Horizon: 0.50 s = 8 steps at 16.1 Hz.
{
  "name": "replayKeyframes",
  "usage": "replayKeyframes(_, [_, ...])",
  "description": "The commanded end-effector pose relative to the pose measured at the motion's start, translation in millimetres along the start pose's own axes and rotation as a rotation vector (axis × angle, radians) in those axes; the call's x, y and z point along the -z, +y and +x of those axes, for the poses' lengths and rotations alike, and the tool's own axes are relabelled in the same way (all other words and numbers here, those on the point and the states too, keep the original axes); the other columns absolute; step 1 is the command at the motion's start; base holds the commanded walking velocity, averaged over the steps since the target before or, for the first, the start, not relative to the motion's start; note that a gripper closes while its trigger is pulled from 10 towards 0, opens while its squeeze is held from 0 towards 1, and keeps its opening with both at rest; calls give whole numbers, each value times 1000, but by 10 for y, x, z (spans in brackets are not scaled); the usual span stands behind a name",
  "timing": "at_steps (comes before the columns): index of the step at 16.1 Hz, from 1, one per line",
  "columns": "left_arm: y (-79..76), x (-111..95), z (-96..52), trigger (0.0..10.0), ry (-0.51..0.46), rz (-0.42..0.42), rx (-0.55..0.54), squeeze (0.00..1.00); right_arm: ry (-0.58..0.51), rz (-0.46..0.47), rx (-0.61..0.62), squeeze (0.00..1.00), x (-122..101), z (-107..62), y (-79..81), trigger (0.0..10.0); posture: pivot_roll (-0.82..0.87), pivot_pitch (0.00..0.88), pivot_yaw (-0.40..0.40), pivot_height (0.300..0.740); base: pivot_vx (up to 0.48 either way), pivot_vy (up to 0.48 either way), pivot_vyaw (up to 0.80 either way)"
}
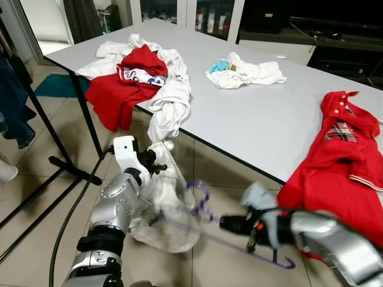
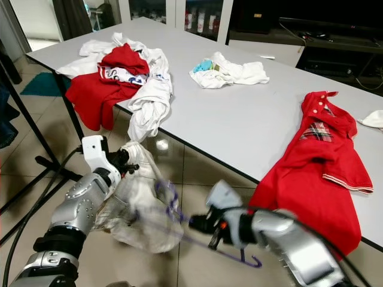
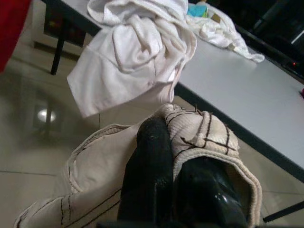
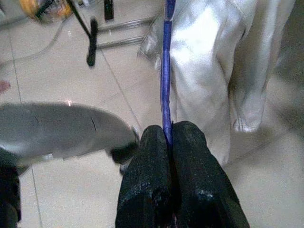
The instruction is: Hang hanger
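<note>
My right gripper [image 1: 230, 224], lower centre of frame, has its jaws clamped on the thin purple plastic hanger [image 1: 206, 212], which sits low over the tiled floor [image 1: 36, 197] w/ its hook end toward the cream-white crumpled garment [image 1: 164, 209]. My left gripper [image 1: 157, 162], left of centre, has its jaws pinched shut on that garment's waistband, cloth hanging below the arm. Grey flat counter [image 1: 251, 113] above: red & white clothes pile [image 1: 140, 81] upper left, red polo shirt [image 1: 341, 161] draped over the right edge
</note>
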<state>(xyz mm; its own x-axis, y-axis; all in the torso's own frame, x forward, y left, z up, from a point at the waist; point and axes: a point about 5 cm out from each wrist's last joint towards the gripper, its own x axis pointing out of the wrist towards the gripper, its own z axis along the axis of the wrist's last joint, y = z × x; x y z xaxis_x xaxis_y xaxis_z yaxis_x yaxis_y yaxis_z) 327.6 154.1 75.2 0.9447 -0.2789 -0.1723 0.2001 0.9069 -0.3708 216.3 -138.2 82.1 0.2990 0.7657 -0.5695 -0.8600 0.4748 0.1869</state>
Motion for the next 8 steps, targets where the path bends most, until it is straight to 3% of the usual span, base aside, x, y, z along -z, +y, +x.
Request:
replayKeyframes(1, [-62,-88,40,10000,-38,12,19,0,47,-4,60,267,40,73,-65,10000,-15,0,-29,740,0,0,0])
replayKeyframes(4, [-51,-99,36,10000,-40,12,18,0,92,-3,146,267,79,263,-162,10000,-12,0,-27,740,0,0,0])
replayKeyframes(8, [-34,-100,26,10000,-39,18,12,0,76,-14,151,271,55,265,-199,10000,-5,0,-24,740,0,0,0])
